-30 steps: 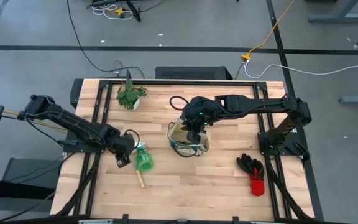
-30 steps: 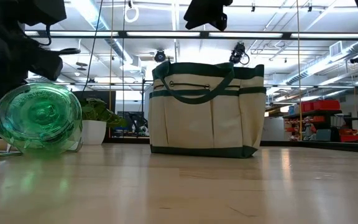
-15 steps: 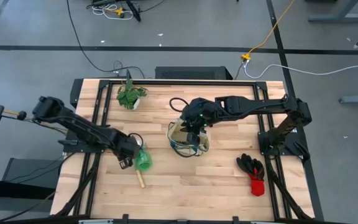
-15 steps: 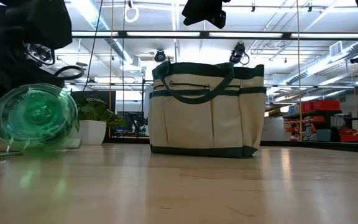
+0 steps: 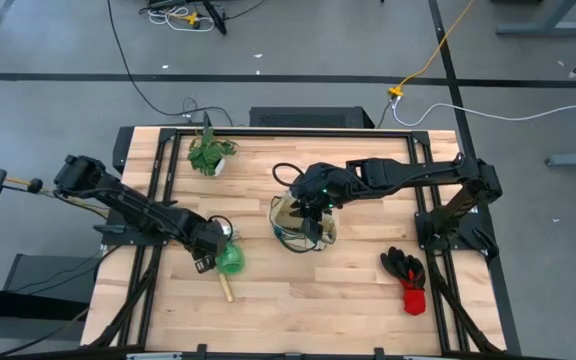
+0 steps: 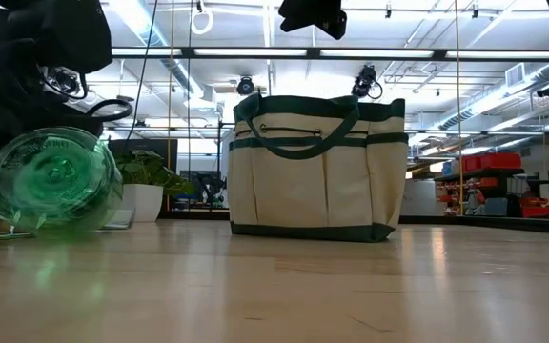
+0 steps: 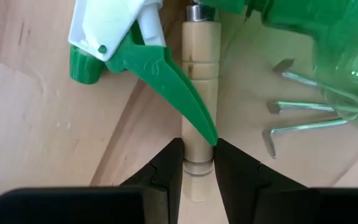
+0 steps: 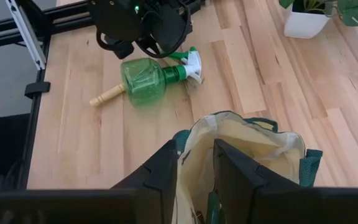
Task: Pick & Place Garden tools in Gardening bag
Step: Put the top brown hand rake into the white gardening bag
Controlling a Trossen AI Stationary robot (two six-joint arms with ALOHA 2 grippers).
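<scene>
While lowering over the pale wooden rake handle (image 7: pixel 197 93) under the round green plastic spray bottle (image 5: pixel 230 258), left claw (image 7: pixel 197 163) low — right claw (image 8: pixel 196 163), narrow gap, above cream-and-green cloth bag (image 5: pixel 303 220).

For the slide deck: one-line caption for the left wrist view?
Left claw part open over the wooden rake handle, green spray bottle lying across it.
</scene>
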